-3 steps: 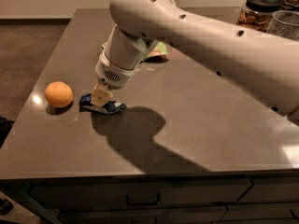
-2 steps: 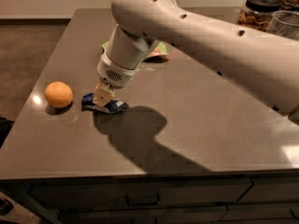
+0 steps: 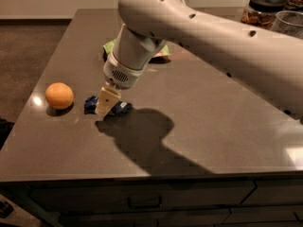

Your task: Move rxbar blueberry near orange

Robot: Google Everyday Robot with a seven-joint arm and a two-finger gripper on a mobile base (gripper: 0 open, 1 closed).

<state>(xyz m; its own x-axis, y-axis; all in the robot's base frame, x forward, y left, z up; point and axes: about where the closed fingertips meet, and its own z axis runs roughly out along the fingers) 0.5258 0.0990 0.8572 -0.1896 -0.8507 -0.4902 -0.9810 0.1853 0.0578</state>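
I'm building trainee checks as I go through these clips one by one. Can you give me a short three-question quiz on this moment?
1. True or false: the rxbar blueberry is touching the orange.
2. Multiple choice: the gripper is A) down at the rxbar blueberry, B) directly above the orange, C) out of view.
3. Short answer: what shows partly from behind the arm on the far side of the table?

Key
1. False: the two lie side by side with bare table between them.
2. A.
3. A green snack bag.
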